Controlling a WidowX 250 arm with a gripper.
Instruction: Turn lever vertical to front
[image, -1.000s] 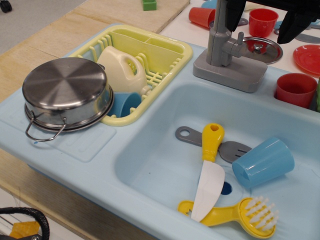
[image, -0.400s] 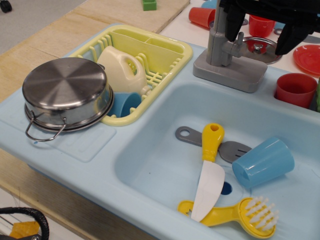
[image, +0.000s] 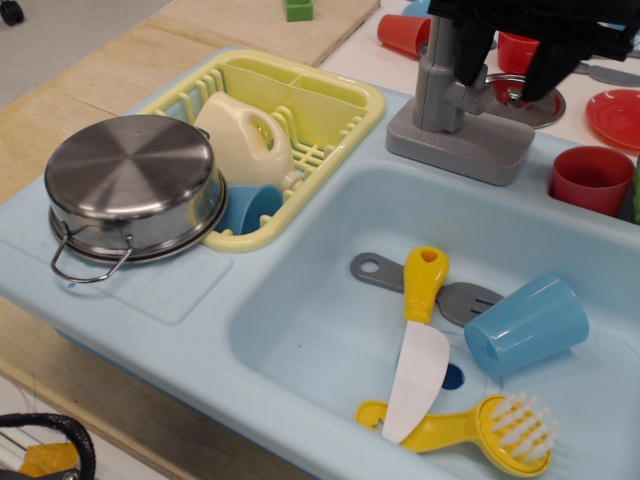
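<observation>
Steel pot (image: 134, 188) upside down at 9 o'clock, on the light-blue sink's (image: 300, 300) flat drainboard. Just right of it, yellow dish rack (image: 300, 110) at 11 o'clock holding a cream jug (image: 243, 140) and a blue cup (image: 247, 208). Green block (image: 298, 9) at 12 o'clock on the wooden board. In the basin toward 5 o'clock: grey utensil (image: 375, 270) with a holed handle, crossed by a yellow-handled knife (image: 420, 340), whose blade tip lies over a yellow brush (image: 480, 425); blue cup on its side (image: 527, 324) at 4 o'clock. Grey tap (image: 447, 125) at 1 o'clock on the sink's back ledge; lever (image: 476, 92) short, sticking out from the post's right side. Black gripper (image: 497, 70) at the top edge, fingers spread either side of the lever; contact unclear. Steel lid (image: 535, 100) behind. Red cups (image: 592, 178) at 2 o'clock.
</observation>
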